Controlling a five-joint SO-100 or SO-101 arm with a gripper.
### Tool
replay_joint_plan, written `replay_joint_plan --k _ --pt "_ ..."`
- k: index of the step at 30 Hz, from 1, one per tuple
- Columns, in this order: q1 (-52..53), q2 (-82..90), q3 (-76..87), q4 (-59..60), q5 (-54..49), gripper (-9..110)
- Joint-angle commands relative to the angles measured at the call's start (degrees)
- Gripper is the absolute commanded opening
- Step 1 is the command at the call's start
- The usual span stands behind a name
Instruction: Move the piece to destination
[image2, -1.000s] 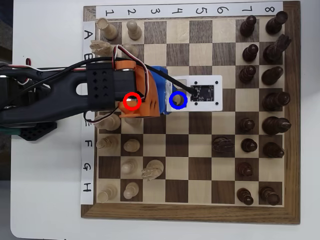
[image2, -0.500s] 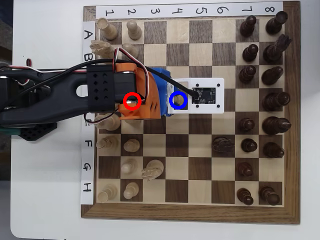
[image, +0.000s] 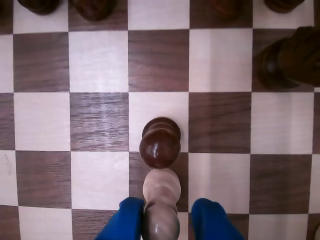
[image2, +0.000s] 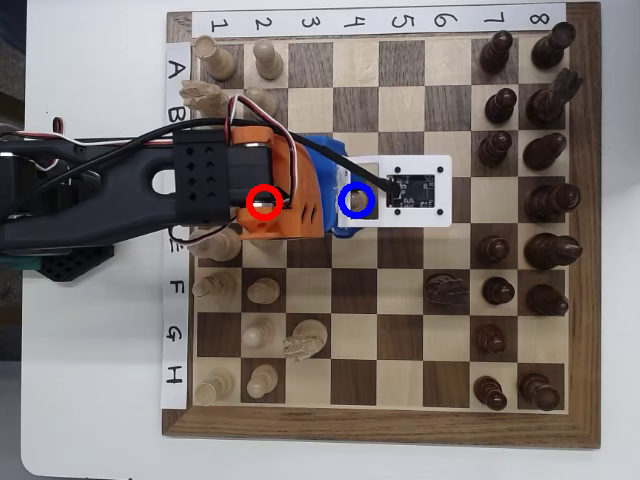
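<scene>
Wrist view: gripper (image: 167, 225), blue fingers (image: 122, 222) open around pale pawn (image: 161, 187) on dark square; dark pawn (image: 160, 145) close by at 12 o'clock.
Overhead view: pawn (image2: 362, 201) inside blue ring (image2: 357, 201); red ring (image2: 264, 202) at 9 o'clock.

Pale cream pawn (image: 161, 187), dark brown pawn (image: 160, 143), blue claw (image: 167, 222), brown-and-cream chequered chessboard (image: 220, 60), white tabletop (image2: 95, 350).

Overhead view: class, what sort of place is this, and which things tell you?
Probably a tabletop robot chess setup: a wooden chessboard with labelled rows and columns on a white table, and a black arm reaching over it.
</scene>
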Motion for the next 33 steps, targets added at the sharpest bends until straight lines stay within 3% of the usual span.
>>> replay_joint_plan --k 1,13,20,26,33 --pt "0.88 8.44 -0.09 -3.60 29.97 20" --pt "-3.08 28.56 -8.35 13.54 29.18 20" --pt "-5.10 33.57 -20.57 22.76 22.76 14" --pt "-1.58 40.43 -22.50 26.89 2.81 2" --pt "12.13 52.91 -16.00 17.93 -29.27 0"
